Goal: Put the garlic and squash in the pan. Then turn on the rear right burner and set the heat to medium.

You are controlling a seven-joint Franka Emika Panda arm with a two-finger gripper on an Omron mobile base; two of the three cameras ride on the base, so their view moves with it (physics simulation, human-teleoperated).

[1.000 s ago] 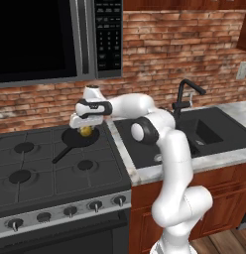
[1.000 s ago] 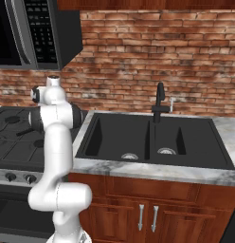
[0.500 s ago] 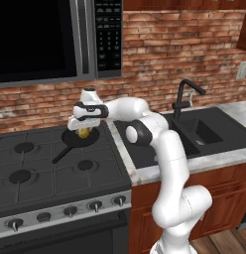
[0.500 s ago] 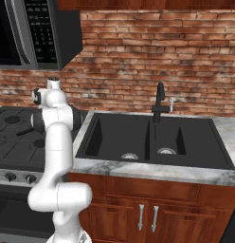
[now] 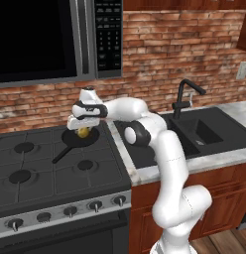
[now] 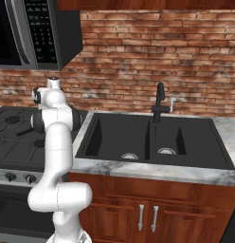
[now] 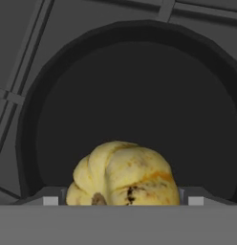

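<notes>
Over the pan (image 7: pixel 139 86), the wide-spread end effector (image 5: pixel 83 130) brackets the squash (image 7: pixel 123 174); whether it grips is unclear. The squash looks light, firm, smooth-skinned; best pinched across its middle.

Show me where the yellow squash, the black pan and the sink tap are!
squash (image 7: pixel 123 174): hand view, middle of its skin.
pan (image 7: pixel 134 91): hand view, bare dark floor.
tap (image 6: pixel 159 102): right base view, upright stem.

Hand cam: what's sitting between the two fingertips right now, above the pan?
The squash sits between the gripper's fingertips, with the pan's bare black floor beyond it in the hand view. The left base view also shows the squash under the hand, over the pan.
</notes>
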